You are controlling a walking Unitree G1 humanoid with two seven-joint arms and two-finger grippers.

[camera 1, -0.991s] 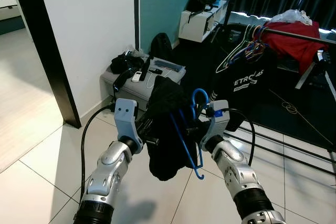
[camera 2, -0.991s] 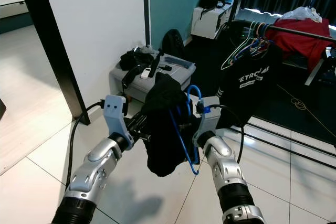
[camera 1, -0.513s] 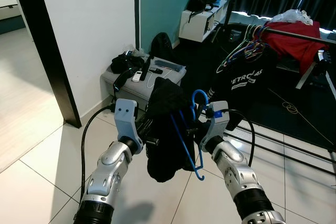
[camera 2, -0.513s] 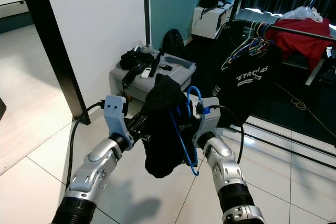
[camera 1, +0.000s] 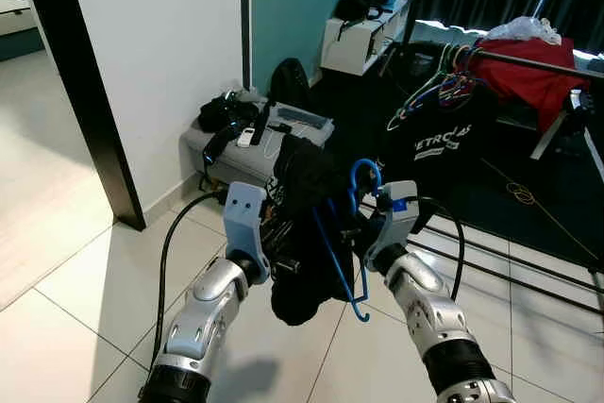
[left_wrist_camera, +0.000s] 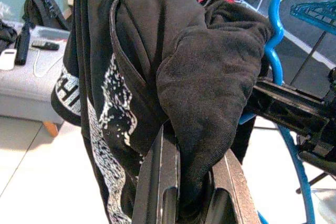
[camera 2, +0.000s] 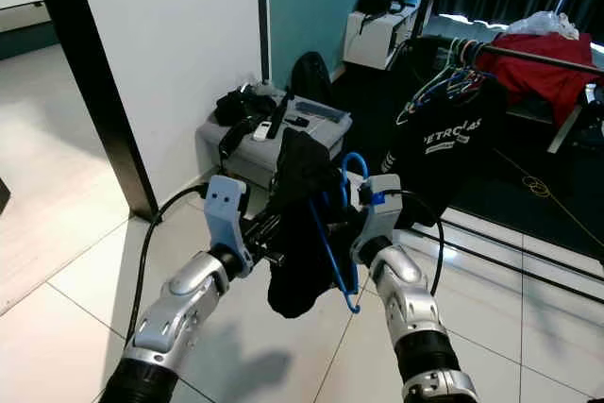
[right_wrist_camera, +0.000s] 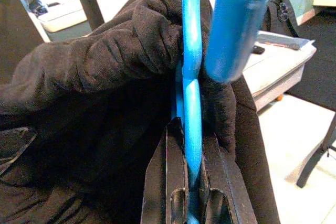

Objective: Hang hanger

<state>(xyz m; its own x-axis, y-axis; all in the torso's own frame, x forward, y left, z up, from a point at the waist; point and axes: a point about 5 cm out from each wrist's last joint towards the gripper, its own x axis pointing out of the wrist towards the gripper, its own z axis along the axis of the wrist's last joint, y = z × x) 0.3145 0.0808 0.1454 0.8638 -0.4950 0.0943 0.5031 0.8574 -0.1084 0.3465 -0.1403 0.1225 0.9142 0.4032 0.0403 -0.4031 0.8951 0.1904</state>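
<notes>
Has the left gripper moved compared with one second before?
Yes. The left gripper, shut on the black shirt, went rightward, closer to the blue hanger; the grey bench keeps its place.

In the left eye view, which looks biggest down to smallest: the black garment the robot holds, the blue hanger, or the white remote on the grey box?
1. black garment, largest.
2. blue hanger: similar in height but thin.
3. white remote, smallest, though it lies farther from the camera, so its true size is unsure.
</notes>
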